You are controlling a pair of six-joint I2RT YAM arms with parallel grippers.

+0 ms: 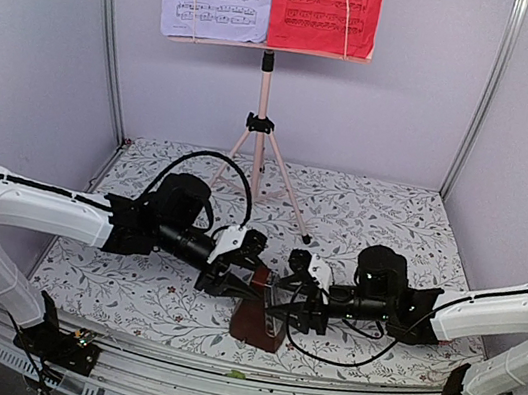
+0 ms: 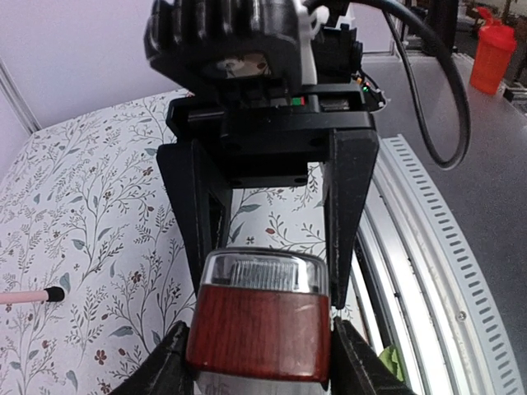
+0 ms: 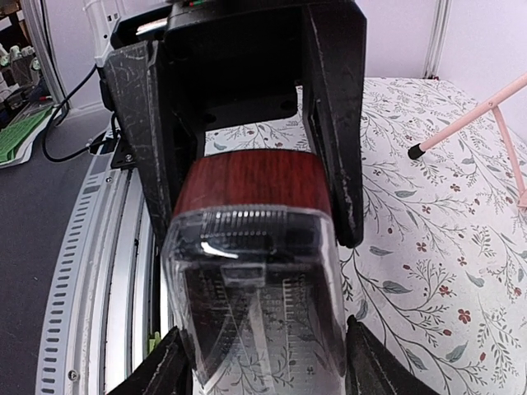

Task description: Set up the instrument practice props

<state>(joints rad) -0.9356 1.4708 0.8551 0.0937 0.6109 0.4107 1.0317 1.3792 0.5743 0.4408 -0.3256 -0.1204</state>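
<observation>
Dark brown metronome (image 1: 257, 330) on the near side of the pink music stand (image 1: 261, 106), pinched by the left gripper (image 1: 240, 283) and the right gripper (image 1: 276, 306) together.

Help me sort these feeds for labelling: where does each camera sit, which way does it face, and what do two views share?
Top external: high behind the arms, facing the back wall; both arms, left gripper, right gripper, music stand.
Left wrist: on the left arm, looking rightward along the near edge; own fingers at bottom.
Right wrist: on the right arm, looking leftward; own fingers at bottom.
Shared: wrist views face each other across the metronome.
</observation>
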